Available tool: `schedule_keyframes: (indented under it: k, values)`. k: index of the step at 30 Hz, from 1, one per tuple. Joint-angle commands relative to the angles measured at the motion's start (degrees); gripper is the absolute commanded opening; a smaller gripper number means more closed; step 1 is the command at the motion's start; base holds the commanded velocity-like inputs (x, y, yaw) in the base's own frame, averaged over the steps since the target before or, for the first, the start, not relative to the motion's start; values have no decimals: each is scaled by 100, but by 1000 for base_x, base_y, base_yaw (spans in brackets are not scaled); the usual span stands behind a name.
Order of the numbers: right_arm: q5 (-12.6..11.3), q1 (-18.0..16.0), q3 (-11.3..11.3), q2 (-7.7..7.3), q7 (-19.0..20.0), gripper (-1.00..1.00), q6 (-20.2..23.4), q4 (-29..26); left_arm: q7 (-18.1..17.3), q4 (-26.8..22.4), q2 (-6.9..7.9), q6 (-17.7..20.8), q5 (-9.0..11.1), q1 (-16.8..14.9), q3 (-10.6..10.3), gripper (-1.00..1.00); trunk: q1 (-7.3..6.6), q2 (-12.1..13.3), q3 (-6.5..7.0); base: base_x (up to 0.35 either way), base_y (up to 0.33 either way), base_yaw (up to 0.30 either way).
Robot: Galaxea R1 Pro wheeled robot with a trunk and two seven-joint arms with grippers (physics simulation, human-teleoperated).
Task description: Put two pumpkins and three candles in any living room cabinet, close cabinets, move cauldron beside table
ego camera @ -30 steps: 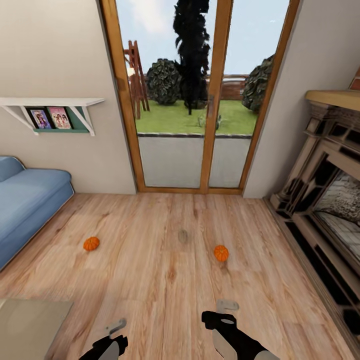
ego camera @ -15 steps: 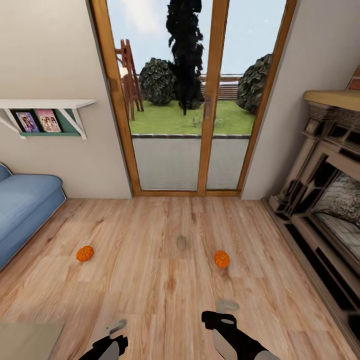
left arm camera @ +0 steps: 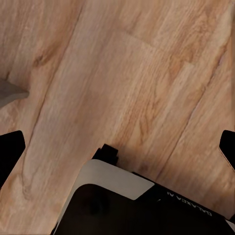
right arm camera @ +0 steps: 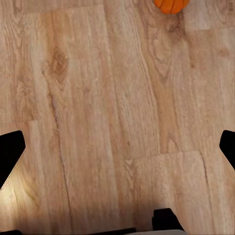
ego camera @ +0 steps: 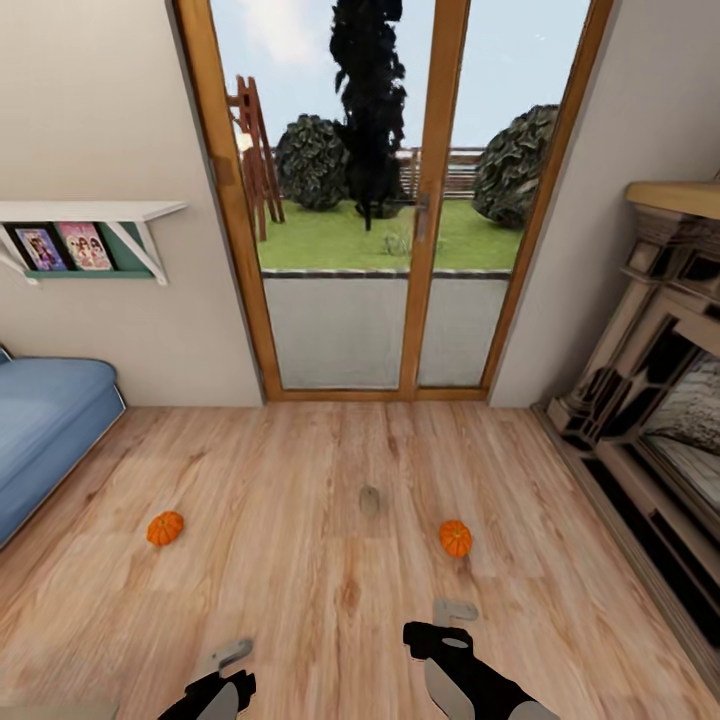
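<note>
Facing: glass double door, with plank floor between it and the robot; no cabinet in sight, only the edge of a grey surface at the bottom left corner.
Pumpkins: two, both on the bare floor and well apart. Left pumpkin lies toward the blue sofa; right pumpkin lies ahead of the right arm, toward the carved fireplace. Its orange body also shows at the edge of the right wrist view.
Candle: one small grey-tan stub stands on the floor between the pumpkins, a little nearer the door.
Right hand: carried low over the floor, near the right pumpkin, fingers spread wide, nothing between them.
Left hand: low over bare boards, fingers likewise wide apart and empty.
Reading: both hands look held open and downward ready for a floor pick; right pumpkin seems the likeliest first target.
Progress: early, nothing stowed yet.
</note>
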Motion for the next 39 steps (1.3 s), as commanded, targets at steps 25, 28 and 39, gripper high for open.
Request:
schedule_keyframes:
  k: [25,28,39]
  values:
    - [-26,-6,47,-4,-48,100,16,-11,45,-14,1,23,29,-4,-46,100,5,-6,-36,280,132,-28]
    - [-22,-6,48,-4,-48,100,16,-11,44,-14,0,23,29,-4,-46,100,5,-6,-37,279,126,-15]
    - [-25,-6,50,-4,-48,100,16,-11,46,-15,0,23,29,-4,-46,100,5,-6,-71,281,64,-79]
